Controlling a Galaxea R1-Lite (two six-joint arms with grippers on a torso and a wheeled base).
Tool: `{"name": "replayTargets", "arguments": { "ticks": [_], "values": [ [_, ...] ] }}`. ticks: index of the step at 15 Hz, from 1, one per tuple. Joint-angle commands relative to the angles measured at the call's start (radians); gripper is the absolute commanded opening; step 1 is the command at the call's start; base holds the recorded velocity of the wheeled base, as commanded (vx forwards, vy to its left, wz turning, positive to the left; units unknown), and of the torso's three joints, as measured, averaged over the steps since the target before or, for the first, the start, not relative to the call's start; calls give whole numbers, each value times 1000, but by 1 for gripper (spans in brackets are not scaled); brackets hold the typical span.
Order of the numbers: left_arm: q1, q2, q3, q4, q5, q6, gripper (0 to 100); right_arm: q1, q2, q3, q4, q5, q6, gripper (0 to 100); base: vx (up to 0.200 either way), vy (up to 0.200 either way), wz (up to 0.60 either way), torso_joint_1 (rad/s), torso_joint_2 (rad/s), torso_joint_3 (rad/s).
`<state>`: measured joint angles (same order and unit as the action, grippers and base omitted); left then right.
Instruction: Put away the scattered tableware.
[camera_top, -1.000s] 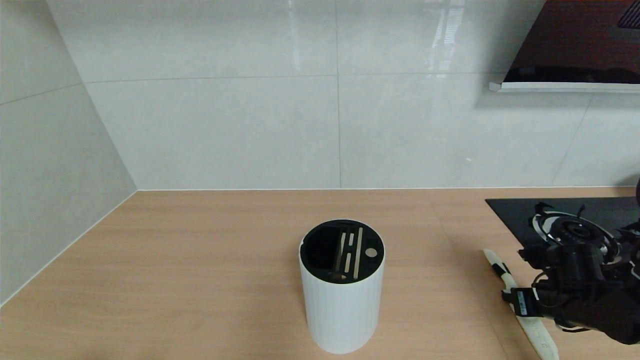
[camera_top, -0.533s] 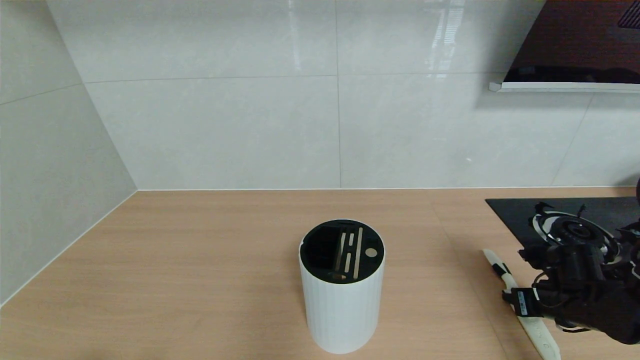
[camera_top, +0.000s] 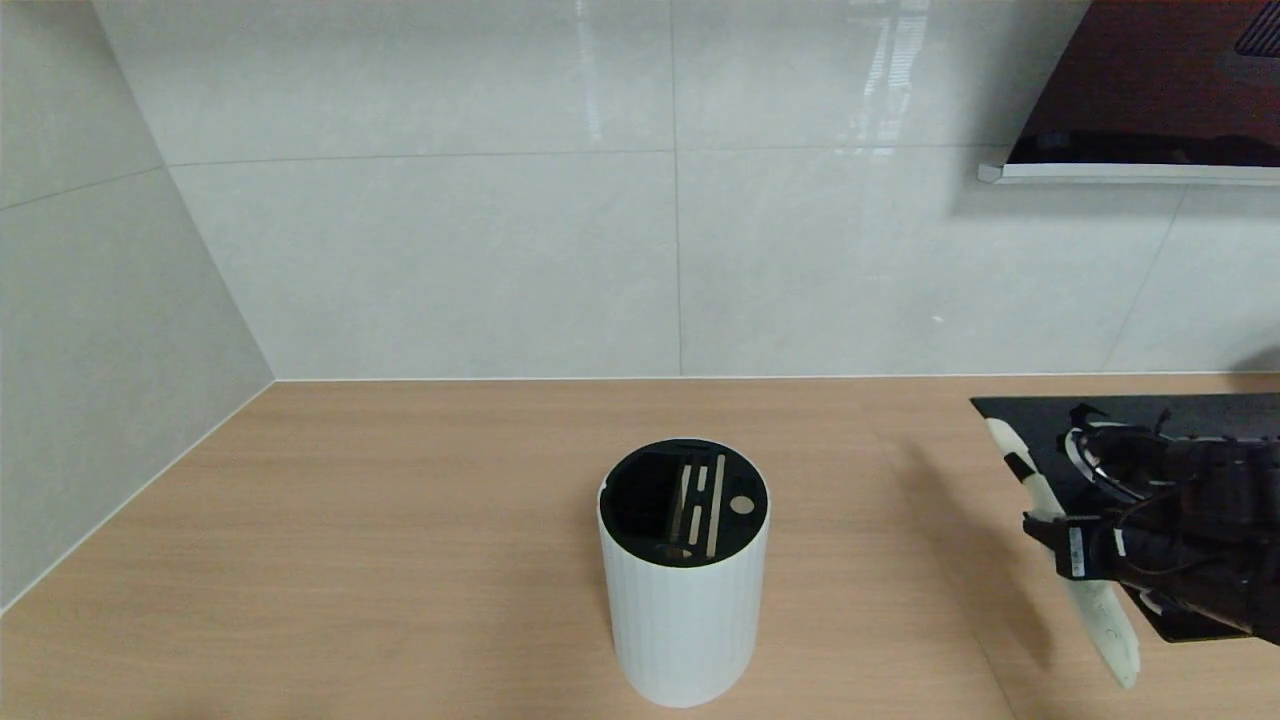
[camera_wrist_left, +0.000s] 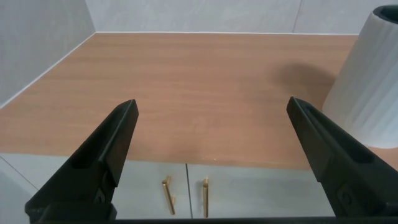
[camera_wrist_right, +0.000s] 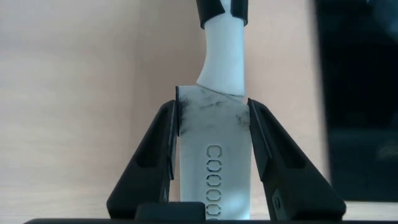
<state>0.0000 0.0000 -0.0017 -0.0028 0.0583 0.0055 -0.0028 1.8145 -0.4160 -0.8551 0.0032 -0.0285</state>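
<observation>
A white knife (camera_top: 1070, 560) with a black band on its handle hangs above the counter at the right, its blade end pointing down toward me. My right gripper (camera_top: 1062, 537) is shut on it; in the right wrist view the fingers (camera_wrist_right: 163, 155) press both sides of the white blade (camera_wrist_right: 214, 152). A white ribbed cylinder holder (camera_top: 685, 600) with a black slotted top (camera_top: 684, 502) stands mid-counter, well left of the knife. My left gripper (camera_wrist_left: 214, 155) is open, held off the counter's front edge, with the holder (camera_wrist_left: 367, 81) beside it.
A black hob (camera_top: 1130, 430) with a burner ring lies on the counter at the right, under the raised knife. A dark range hood (camera_top: 1150, 100) hangs on the tiled wall above. Cabinet doors with gold handles (camera_wrist_left: 186, 194) sit below the counter edge.
My right gripper has lifted the knife off the counter and carried it up and slightly back over the hob's edge. The holder has stayed put.
</observation>
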Motion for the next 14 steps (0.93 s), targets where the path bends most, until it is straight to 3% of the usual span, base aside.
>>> {"name": "replayTargets", "arguments": {
  "ticks": [1, 5, 6, 7, 8, 11, 13, 14],
  "values": [
    [0, 0, 0, 0, 0, 2, 100, 66, -158, -20, -2, -6, -1, 0, 0, 0, 0, 0, 0, 0],
    [0, 0, -8, -11, -6, -6, 100, 224, -268, -99, 8, -6, -2, 0, 0, 0, 0, 0, 0, 0],
    [0, 0, -46, -36, -48, -2, 100, 267, -294, -106, 18, -9, -2, 0, 0, 0, 0, 0, 0, 0],
    [0, 2, -92, -36, -101, -2, 100, 287, -307, -109, 25, -14, -2, 0, 0, 0, 0, 0, 0, 0],
    [-6, 83, -195, 12, -258, -2, 100, 326, -319, -141, 39, -19, -4, 0, 0, 0, 0, 0, 0, 0],
    [-8, 462, -373, 12, -472, -1, 100, 428, -331, -247, 145, -38, -4, 0, 0, 0, 0, 0, 0, 0],
    [-38, 726, -460, -102, -569, -1, 100, 480, -327, -265, 154, -45, -5, 0, 0, 0, 0, 0, 0, 0],
    [-95, 847, -498, -187, -571, -12, 100, 501, -322, -288, 157, -45, -8, 0, 0, 0, 0, 0, 0, 0]
  ]
}}
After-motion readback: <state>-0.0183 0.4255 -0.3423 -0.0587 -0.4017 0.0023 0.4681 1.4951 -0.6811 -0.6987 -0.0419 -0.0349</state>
